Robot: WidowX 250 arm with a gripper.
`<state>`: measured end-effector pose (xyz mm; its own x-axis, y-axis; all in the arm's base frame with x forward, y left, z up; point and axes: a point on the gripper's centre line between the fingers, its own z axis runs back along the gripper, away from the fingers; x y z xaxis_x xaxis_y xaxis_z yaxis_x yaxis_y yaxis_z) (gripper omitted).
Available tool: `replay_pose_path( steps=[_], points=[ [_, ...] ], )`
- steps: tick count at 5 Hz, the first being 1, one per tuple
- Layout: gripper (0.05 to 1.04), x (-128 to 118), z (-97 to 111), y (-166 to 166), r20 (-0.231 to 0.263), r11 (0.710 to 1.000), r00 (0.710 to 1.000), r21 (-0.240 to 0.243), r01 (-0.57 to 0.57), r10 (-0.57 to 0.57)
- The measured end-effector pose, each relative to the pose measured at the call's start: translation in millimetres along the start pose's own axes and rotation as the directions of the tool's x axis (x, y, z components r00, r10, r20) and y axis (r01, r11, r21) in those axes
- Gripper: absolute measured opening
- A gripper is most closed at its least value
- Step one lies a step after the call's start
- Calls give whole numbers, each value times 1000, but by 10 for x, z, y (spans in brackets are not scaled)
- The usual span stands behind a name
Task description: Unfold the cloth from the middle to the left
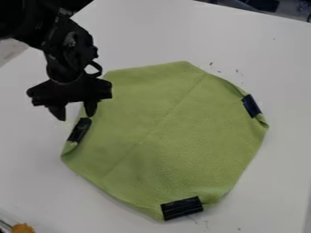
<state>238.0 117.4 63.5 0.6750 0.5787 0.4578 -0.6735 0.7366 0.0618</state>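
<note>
A green cloth (176, 132) lies spread on the white table, roughly many-sided, with a faint crease running diagonally across it. Dark strips mark its left edge (79, 130), right edge (251, 105) and bottom edge (182, 208); the edge is tucked or curled beside the left and right ones. Over the cloth's upper-left border hangs the black gripper (74, 111), its two fingers apart with nothing between them. The fingertips are just above the left strip, one beside the cloth and one at its border; whether they touch it, I cannot tell.
White table surface (267, 54) surrounds the cloth, with small dark specks near the cloth's upper right. An orange item (23, 228) sits at the bottom-left corner. Dark objects (262, 5) lie beyond the table's top-right edge. The arm occupies the upper left.
</note>
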Motion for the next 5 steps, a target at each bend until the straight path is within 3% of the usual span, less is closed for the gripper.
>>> replay_pose_path(
  steps=[1,2,3,4,5],
  points=[
    [1000,-1,120,82,18,999,1000,39,-11,10],
    [1007,-57,198,14,-4,998,999,30,53,-52],
    [1001,-126,214,-82,-47,985,984,-31,171,-172],
    [1000,-304,233,-196,-145,941,933,-135,310,-328],
    [1000,-408,262,-335,-195,922,905,-162,352,-379]
  ],
)
